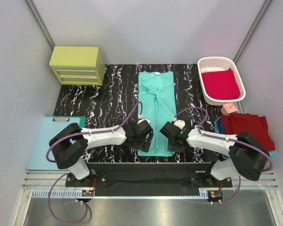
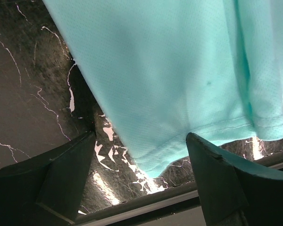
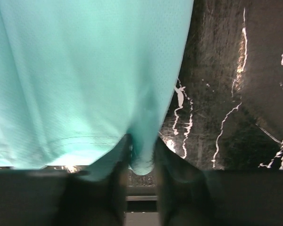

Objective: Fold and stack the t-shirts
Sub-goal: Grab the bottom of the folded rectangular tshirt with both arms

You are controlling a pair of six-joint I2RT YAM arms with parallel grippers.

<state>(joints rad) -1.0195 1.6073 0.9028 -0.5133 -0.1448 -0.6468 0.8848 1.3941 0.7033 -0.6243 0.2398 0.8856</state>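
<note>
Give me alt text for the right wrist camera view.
The right gripper pinches the hem corner of a mint-teal t-shirt, seen close up. The shirt fills the left of the view and lies on a black, white-veined table that shows at right.

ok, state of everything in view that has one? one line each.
mint-teal t-shirt: flat on the mat, folded into a long strip
left gripper: open, at the near hem
right gripper: shut on the hem's right corner
crimson t-shirt: in the basket, looks folded
dark red t-shirt: folded, on the blue t-shirt
drawer unit: drawers shut
</note>
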